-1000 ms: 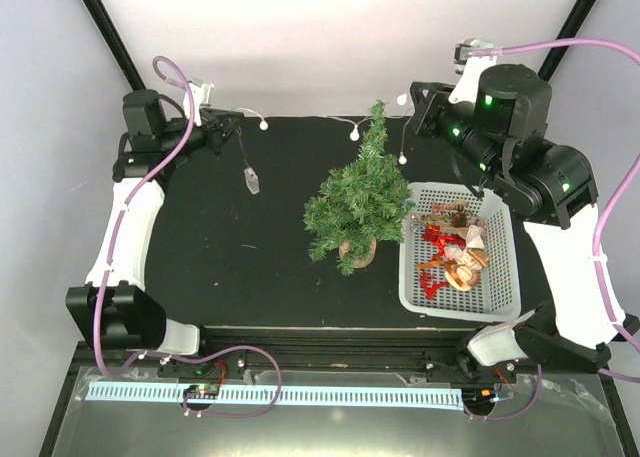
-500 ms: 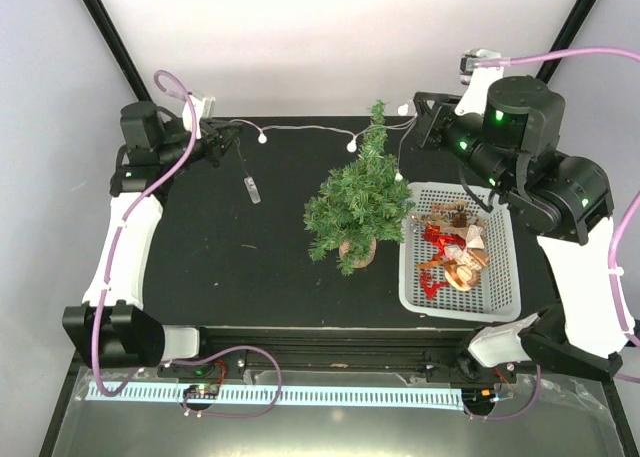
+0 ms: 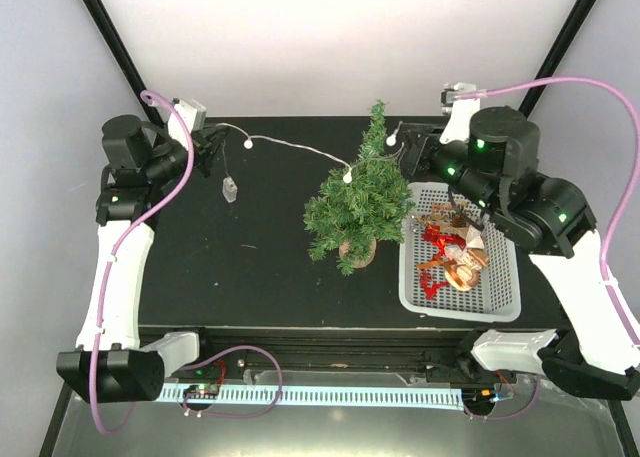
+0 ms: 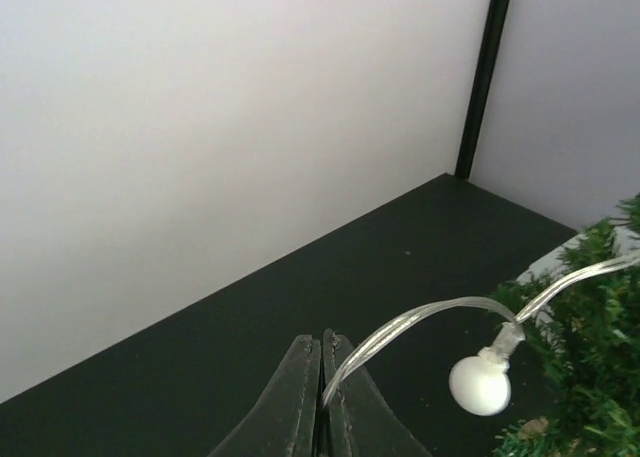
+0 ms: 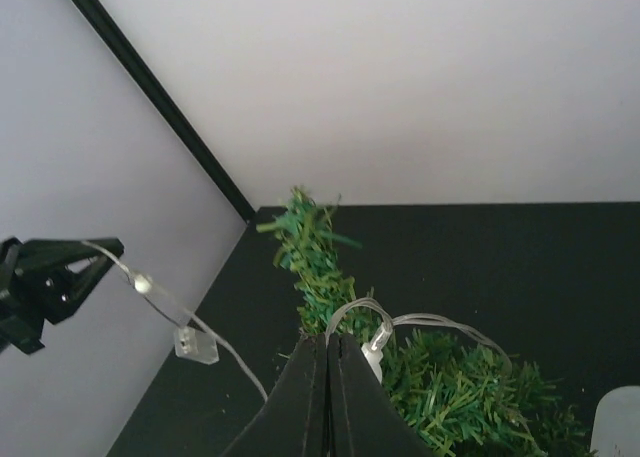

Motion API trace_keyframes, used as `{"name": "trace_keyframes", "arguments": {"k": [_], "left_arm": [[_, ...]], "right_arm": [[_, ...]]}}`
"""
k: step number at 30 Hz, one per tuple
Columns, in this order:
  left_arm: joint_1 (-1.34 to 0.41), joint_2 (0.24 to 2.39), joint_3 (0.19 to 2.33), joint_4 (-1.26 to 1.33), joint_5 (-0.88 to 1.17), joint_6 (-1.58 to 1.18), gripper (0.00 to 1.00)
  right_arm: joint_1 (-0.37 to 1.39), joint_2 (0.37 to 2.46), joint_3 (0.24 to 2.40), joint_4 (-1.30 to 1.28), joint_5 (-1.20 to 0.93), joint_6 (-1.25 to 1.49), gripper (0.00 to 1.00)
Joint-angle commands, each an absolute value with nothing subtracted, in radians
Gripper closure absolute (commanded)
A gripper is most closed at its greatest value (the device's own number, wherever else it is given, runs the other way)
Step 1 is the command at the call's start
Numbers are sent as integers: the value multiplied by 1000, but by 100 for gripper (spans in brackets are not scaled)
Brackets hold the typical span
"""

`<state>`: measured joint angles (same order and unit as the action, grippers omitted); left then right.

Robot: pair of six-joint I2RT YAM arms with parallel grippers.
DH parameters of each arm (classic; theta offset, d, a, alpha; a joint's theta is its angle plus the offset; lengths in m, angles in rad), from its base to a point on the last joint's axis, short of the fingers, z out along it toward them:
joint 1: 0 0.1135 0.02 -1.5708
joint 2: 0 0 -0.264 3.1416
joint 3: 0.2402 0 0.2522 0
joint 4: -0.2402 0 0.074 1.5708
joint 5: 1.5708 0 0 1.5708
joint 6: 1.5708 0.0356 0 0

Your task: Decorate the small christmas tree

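Note:
The small christmas tree (image 3: 358, 205) stands mid-table on its tan base; its green branches also show in the left wrist view (image 4: 590, 377) and the right wrist view (image 5: 310, 252). A clear light string (image 3: 290, 149) with white bulbs runs from my left gripper (image 3: 207, 143) across the tree's upper branches to my right gripper (image 3: 407, 147). The left gripper (image 4: 322, 343) is shut on the wire, with a bulb (image 4: 480, 385) just beyond it. Close to the right of the tree top, the right gripper (image 5: 328, 341) is shut on the string's other end. A small clear box (image 3: 229, 189) hangs from the string.
A white basket (image 3: 411, 277) right of the tree holds several red and tan ornaments (image 3: 455, 252). Black frame posts rise at the back corners. The right arm reaches over the basket's far end.
Both grippers have swung with the string, the left one leftward and higher, the right one toward the tree top. The string, formerly behind the tree, now lies across its upper branches.

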<state>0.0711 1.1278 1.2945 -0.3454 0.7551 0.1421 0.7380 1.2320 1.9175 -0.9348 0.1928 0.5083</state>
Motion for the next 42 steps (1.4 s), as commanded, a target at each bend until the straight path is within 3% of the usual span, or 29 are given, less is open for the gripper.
{"name": "trace_keyframes", "arguments": {"k": [1, 16, 42], "left_arm": [[84, 1166, 1305, -346, 683, 174, 98], [96, 1324, 1496, -343, 622, 145, 98], [140, 1390, 1551, -369, 577, 140, 98]], "right_arm": [[747, 1213, 1846, -840, 163, 525, 99], [753, 1185, 1796, -783, 103, 548, 99], [872, 1201, 1730, -761, 65, 555, 99]]}}
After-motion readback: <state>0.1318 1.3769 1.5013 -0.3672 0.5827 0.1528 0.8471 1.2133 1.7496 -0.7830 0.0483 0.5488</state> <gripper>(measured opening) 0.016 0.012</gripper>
